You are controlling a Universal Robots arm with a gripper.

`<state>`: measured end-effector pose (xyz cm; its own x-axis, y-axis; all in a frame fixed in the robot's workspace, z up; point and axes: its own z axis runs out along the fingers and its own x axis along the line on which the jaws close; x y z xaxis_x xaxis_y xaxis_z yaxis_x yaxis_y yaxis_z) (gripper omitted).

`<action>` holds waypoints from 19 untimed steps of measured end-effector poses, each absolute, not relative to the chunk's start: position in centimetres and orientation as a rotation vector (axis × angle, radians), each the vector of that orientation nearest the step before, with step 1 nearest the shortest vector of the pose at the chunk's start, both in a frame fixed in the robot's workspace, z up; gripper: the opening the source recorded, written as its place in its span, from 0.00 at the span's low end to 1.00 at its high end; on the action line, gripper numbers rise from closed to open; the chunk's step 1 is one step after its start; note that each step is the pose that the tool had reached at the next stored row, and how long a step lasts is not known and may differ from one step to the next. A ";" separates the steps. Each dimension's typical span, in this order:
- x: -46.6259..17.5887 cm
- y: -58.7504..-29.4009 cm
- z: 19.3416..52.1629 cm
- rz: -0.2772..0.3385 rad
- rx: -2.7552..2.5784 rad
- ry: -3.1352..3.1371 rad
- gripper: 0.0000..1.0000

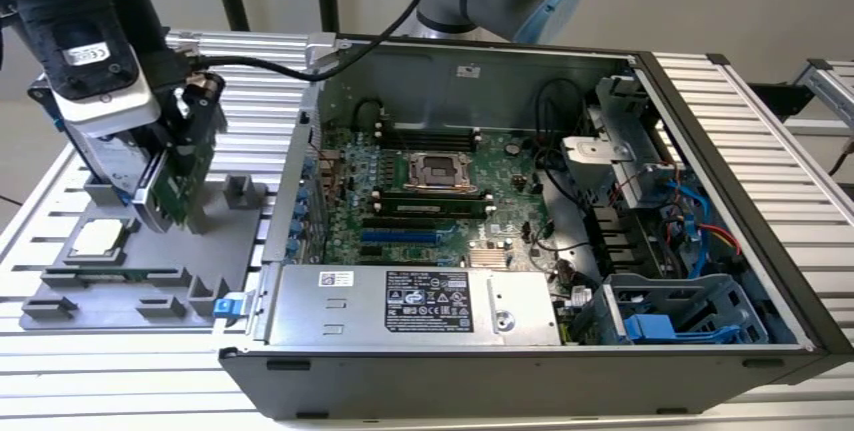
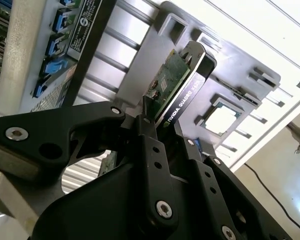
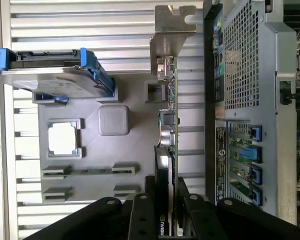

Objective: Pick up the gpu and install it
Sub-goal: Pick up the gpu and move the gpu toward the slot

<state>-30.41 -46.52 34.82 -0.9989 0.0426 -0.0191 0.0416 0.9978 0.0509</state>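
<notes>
claw (image 3: 166, 201) | clamped on gpu (image 3: 167, 130) | gpu on edge, seemingly just above gray tray (image 3: 135, 145)

A ribbed aluminium table (image 1: 120, 371) stands under even light before a plain pale wall (image 1: 721, 1).

We see the gpu (image 2: 167, 81) between the fingers of the black end effector (image 2: 164, 127). It is green circuit board on one face and black shroud with white lettering on the other, and its end bracket (image 3: 171, 30) is silver. Beyond the end effector, the parts tray (image 3: 135, 100) is matte grey. It carries a silver hard drive (image 3: 45, 82) in a bright blue frame and a silver-topped processor (image 3: 63, 138). The worktop (image 3: 90, 20) shows pale silver ribbed stripes. Beside the end effector, the computer case (image 1: 534, 381) is black outside, with a green motherboard (image 1: 400, 186), blue slot clips (image 3: 253, 134) and a silver panel (image 3: 245, 55) dotted with a fine perforated grid.
</notes>
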 end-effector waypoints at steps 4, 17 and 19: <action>-30.4 -46.5 35.5 0.079 0.066 3.120 0.00; -30.4 -46.5 37.5 0.079 0.066 3.120 0.00; -30.4 -46.5 37.8 0.079 0.066 3.120 0.00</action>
<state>-30.41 -46.52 37.84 -0.9989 0.0426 -0.0191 0.0416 0.9978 0.0509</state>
